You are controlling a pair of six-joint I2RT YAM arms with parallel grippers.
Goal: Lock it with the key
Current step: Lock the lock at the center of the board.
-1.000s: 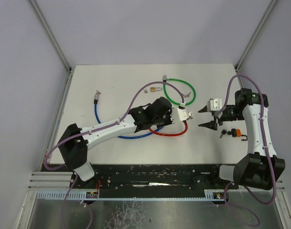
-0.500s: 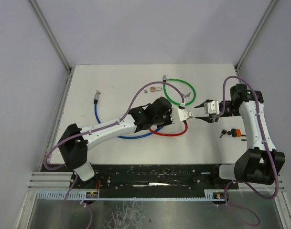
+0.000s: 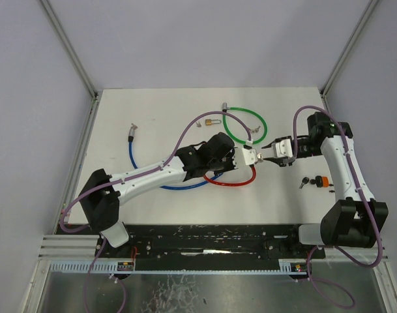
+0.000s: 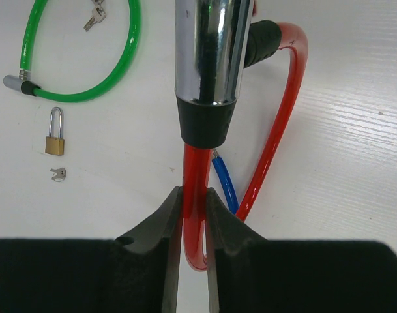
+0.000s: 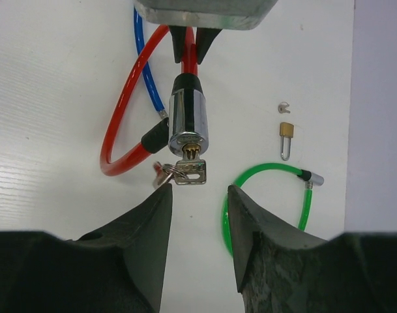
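Key (image 5: 190, 172) sits in the lock barrel (image 5: 188, 120), mid-table, facing three o'clock. Our left gripper (image 4: 193, 194) pinches the red cable (image 4: 194, 231) to steady it (handy); our right gripper (image 5: 199, 195) is half-open, empty, lined up on it.

Right tool (image 5: 198, 195) has swung left, narrowing, seemingly reaching the key (image 5: 188, 171).

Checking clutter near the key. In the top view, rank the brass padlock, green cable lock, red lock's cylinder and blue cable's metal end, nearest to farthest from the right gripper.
1. Red lock's cylinder, directly left of the right gripper.
2. Green cable lock, just beyond, toward the back.
3. Brass padlock, left of the green cable lock.
4. Blue cable's metal end, far left.
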